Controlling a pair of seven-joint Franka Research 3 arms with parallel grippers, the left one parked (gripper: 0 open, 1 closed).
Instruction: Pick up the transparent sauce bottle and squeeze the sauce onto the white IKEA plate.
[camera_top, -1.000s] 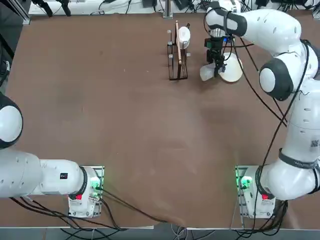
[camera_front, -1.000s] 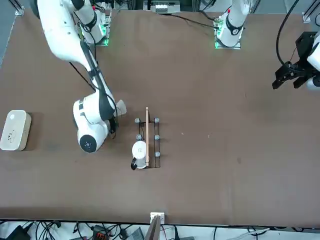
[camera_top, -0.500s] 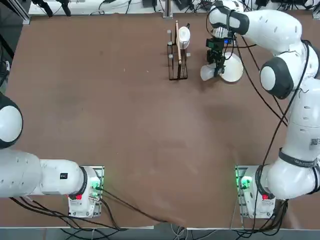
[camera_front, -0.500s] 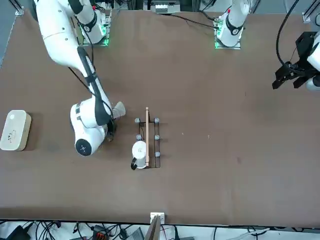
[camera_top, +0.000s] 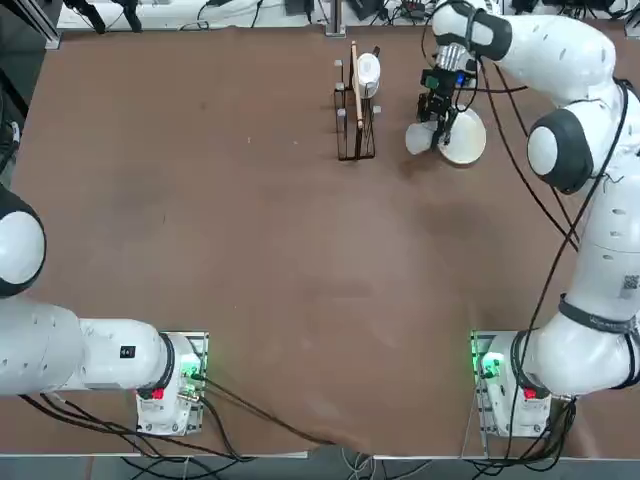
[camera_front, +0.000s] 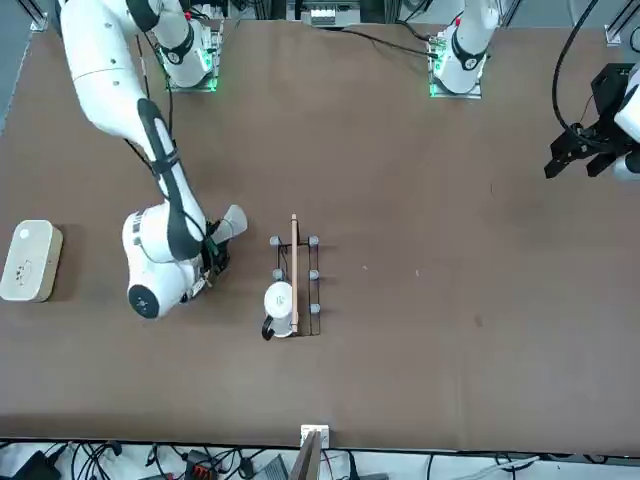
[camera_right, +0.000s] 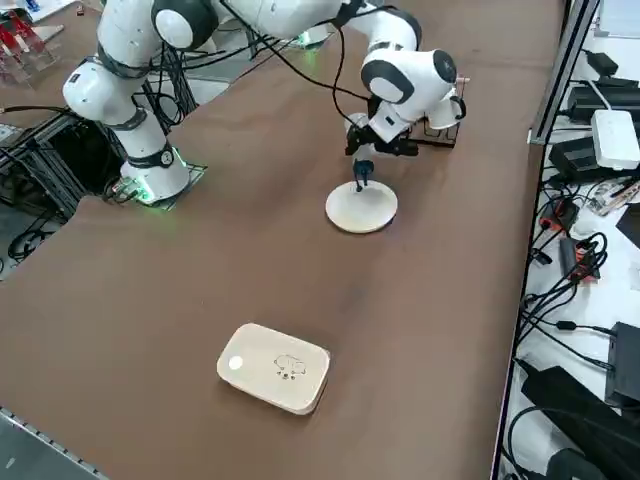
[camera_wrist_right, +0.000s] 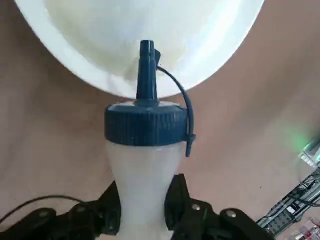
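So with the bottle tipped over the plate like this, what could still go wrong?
The right hand is shut on the transparent sauce bottle, nozzle aimed at the white IKEA plate.

1. In the wrist view the nozzle tip sits just inside the plate's near rim, so sauce could land on the rim or the table.
2. The fingers grip the narrow lower body only; squeezing harder may let the bottle slip or twist.
3. The wire rack stands close beside the arm; a swing could knock it.

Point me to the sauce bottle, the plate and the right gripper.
transparent sauce bottle (camera_wrist_right: 143, 170): right wrist view, translucent body.
white IKEA plate (camera_right: 362, 211): right side view, bare centre.
right gripper (camera_wrist_right: 142, 212): right wrist view, between fingertips.
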